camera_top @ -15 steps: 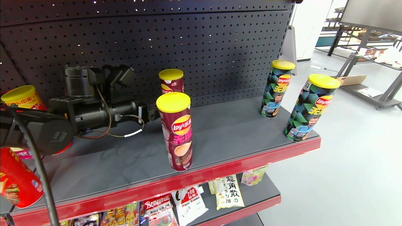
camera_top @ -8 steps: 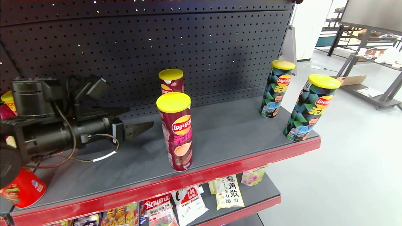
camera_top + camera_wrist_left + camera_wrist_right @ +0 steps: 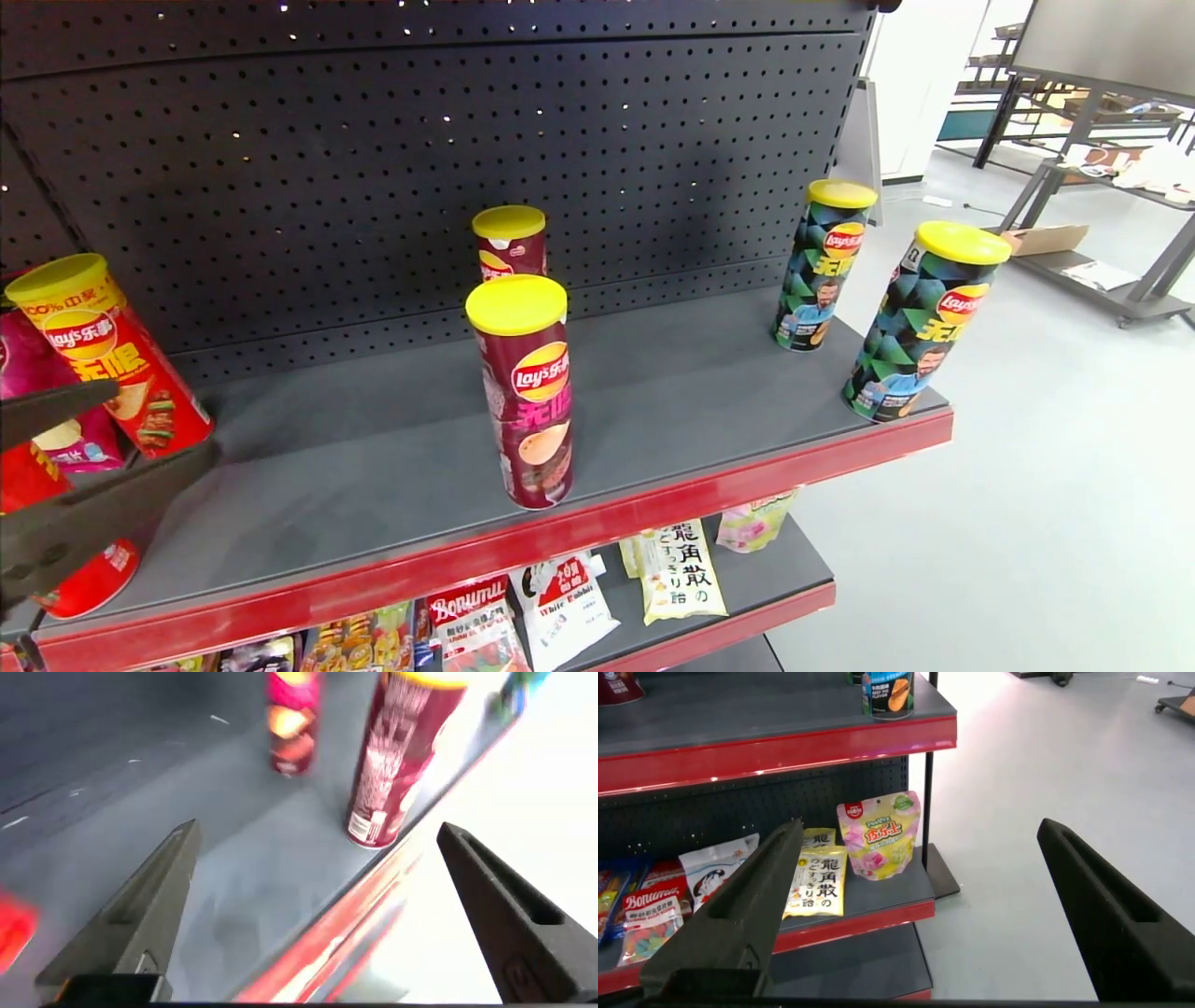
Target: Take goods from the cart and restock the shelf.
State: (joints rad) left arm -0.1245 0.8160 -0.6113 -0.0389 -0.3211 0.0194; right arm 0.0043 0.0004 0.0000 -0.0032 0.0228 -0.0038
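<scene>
**Placement step, judged complete.** The maroon can [image 3: 523, 392] stood upright at the front edge of the shelf [image 3: 373, 467], mid-length. Your left gripper [image 3: 318, 826] hung released and empty near the left end. Next, you would likely need another item from the cart. The right wrist view added your right gripper [image 3: 920, 826], spread and empty, facing snack bags [image 3: 878, 845] on the lower shelf [image 3: 850, 929].

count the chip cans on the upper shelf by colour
maroon chip cans: 2
green chip cans: 2
red chip cans: 2
total: 6, not counting a pink item at the left edge, too hidden to name
</scene>
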